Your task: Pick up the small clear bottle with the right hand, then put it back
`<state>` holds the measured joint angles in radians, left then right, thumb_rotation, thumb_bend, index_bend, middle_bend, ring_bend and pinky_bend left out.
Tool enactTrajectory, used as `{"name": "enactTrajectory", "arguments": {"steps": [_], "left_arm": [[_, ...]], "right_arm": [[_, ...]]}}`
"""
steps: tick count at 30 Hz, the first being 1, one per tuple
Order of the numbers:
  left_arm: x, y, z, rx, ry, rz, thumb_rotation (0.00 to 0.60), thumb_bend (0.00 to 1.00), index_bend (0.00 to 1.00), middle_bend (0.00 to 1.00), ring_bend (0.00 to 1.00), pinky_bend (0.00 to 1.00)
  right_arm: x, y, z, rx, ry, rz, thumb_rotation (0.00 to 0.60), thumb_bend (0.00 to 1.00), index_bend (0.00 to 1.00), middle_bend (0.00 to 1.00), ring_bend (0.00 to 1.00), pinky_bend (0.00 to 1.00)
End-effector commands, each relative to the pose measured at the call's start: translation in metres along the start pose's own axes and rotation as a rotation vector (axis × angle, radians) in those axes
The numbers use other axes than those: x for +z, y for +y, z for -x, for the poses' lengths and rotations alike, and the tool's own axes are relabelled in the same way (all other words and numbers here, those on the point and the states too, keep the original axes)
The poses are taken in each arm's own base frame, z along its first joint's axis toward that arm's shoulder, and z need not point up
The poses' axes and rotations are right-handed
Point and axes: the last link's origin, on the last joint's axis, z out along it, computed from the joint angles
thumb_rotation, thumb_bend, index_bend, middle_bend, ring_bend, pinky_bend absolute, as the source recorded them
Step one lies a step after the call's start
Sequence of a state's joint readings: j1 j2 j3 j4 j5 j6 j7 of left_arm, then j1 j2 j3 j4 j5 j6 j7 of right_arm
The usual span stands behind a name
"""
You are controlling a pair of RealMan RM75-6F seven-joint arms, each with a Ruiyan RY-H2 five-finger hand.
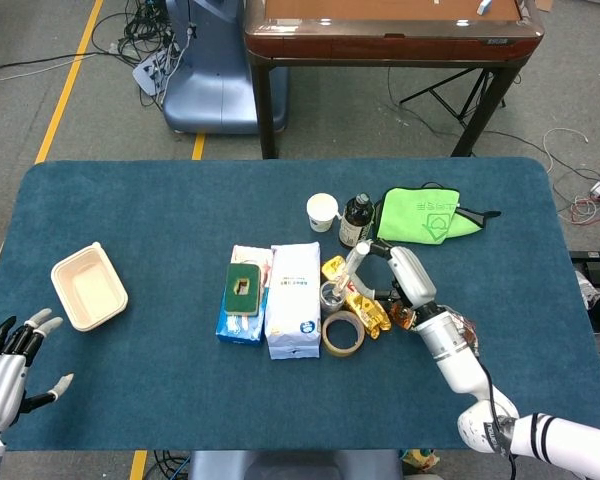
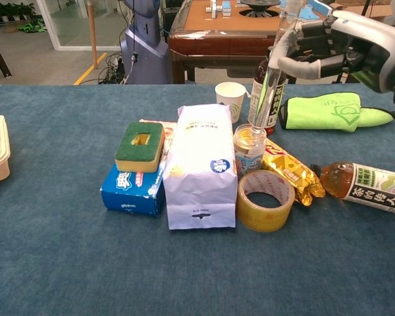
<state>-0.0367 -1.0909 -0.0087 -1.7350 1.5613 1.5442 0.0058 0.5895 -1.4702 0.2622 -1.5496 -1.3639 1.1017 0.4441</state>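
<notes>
1. The small clear glass bottle (image 2: 249, 149) stands upright at frame centre in the chest view, between the white paper bag (image 2: 201, 164) and the gold foil packet (image 2: 291, 172), just behind the roll of yellowish tape (image 2: 266, 201).
2. The right hand (image 2: 329, 46) hovers above it, upper right; fingers curved, grasping a slim clear tube.
3. The left hand (image 1: 10, 365) rests lower left in the head view, fingers released and spread.

Matt blue cloth table (image 2: 52, 263), glossy plastic tape roll (image 2: 266, 200) (translucent), crinkled shiny gold foil packet (image 2: 291, 172).
</notes>
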Motion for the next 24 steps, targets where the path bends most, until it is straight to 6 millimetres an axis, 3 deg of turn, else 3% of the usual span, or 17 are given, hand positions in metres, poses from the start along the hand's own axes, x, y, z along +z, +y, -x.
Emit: {"name": "enactTrajectory", "arguments": {"steps": [1,24], "left_arm": [[0.0,0.0,0.0,0.0,0.0,-0.002,0.6,0.23,0.17,0.09,0.16,0.0],[-0.001,-0.002,0.001,0.005,-0.006,-0.011,0.6,0.23,0.17,0.09,0.16,0.0]], "right_arm": [[0.003,0.001,0.003,-0.006,-0.007,0.003,0.6,0.52,0.56,0.43,0.28,0.31],[0.001,0.033,0.033,-0.064,-0.084,0.074,0.6,0.5,0.56,0.4,0.28,0.31]]}}
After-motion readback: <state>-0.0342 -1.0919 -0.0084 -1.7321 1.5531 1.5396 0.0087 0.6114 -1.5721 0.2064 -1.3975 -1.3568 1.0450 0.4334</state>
